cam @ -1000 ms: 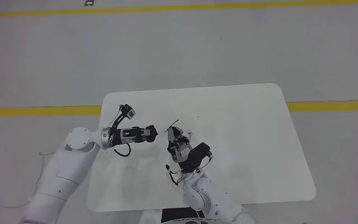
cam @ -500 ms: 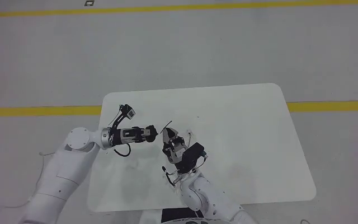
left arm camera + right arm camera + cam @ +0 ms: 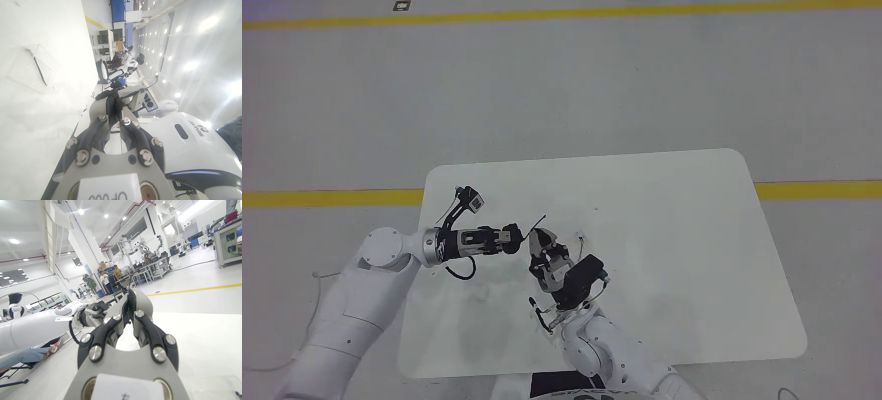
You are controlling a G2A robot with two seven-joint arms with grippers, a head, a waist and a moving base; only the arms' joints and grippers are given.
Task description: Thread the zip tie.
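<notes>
Two grippers nearly tip-to-tip | right gripper [image 3: 129, 297] pinches zip tie [image 3: 540, 223], head poking out ahead for threading | left gripper [image 3: 113, 97] clamped shut, contents unclear

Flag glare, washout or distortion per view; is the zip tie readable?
Top view: even light; the zip tie is a thin dark line against the white table. Left wrist view: table washed out, ceiling lights flare, strong fisheye; a second zip tie shows in the clear tray. Right wrist view: ceiling lamps bloom, edges bow; tie readable past the right gripper.
</notes>
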